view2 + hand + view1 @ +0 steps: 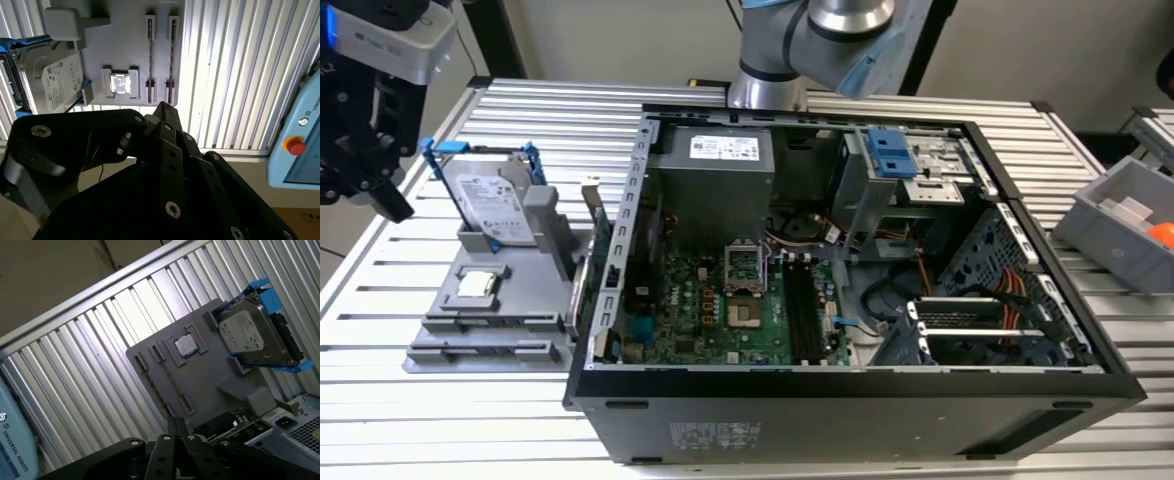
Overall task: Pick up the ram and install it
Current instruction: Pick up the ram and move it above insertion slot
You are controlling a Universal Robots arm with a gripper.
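One open computer case (854, 385) stood in the middle. At the exterior view's left was one grey holder (507, 300) with one hard drive (500, 205) and two long grooves (150, 60), each with a thin stick standing in it. One claw (396, 207), apparently closed on nothing, hung beyond the holder. The ram (801, 312), two in all, was judged to be the thin sticks in the holder's grooves, at the exterior view's left, their length running left to right. One square chip (476, 284) lay on the holder.
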